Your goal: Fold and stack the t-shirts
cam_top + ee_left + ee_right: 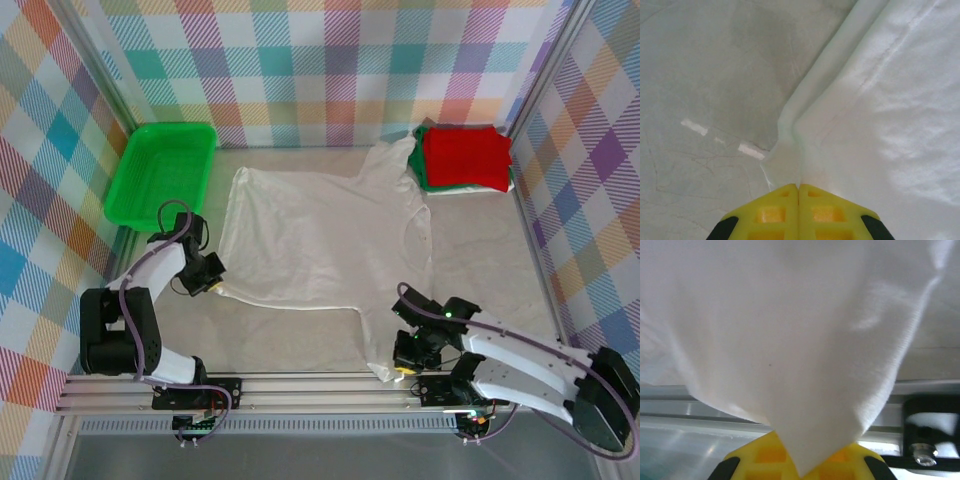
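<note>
2 grips are set along the near side of the cloth. The left gripper (799, 189) is pressed fully closed, its yellow fingers (771, 214) meeting with a thin corner of the white t-shirt (310, 235) pinched between them, low against the counter (480, 275). The right gripper (402, 366) is likewise clamped on cloth: in its wrist view a white point of fabric runs down between its yellow fingers (764, 454) and drapes up and away, so this end appears raised a little.

From the top view, the left grip sits at the near hem corner, and the right grip holds what looks like the end of the near sleeve, drawn out toward the rail (300, 388). The shirt lies spread flat in the middle of the counter, collar to the right, its far sleeve (393, 165) reaching toward the back right corner. No print shows on the upper face.

My reading is that the right grip is on the sleeve end so the near sleeve can be folded in onto the shirt while the left grip holds the hem corner.

The folded red t-shirt (465, 155) lies on the green t-shirt (421, 172) in that back right corner, presumably where this one will be stacked. A green tray (125, 195) stands at the back left.
</note>
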